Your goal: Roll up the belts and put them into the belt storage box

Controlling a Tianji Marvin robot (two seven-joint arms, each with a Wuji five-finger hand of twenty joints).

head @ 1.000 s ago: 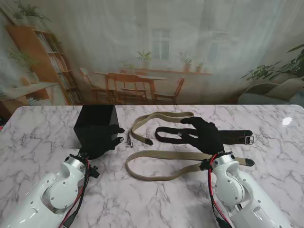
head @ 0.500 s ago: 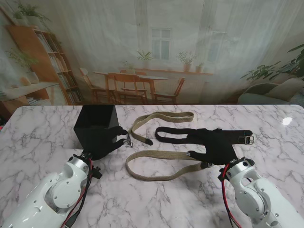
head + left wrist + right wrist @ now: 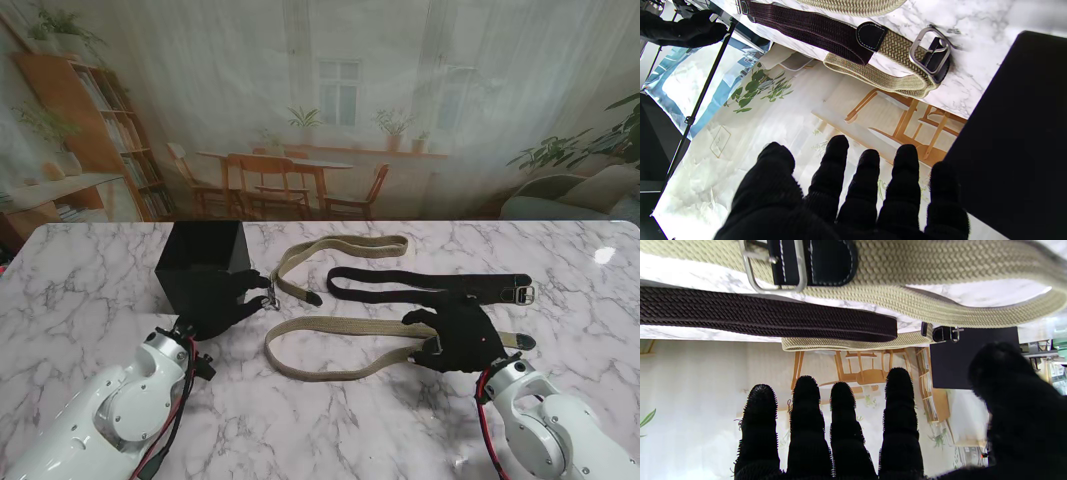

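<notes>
You're at the pick-up step: 3 belts lie mid-worktop by the black box [image 3: 203, 265] — both hands released — so next close your right hand [image 3: 461, 338] on the nearest tan belt's buckle end [image 3: 508, 340].

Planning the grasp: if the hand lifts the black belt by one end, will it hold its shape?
Probably not. The black belt is woven webbing lying in a loose, flattened loop, so it should droop. Its metal buckle end likely hangs heavier and may swing.
</notes>
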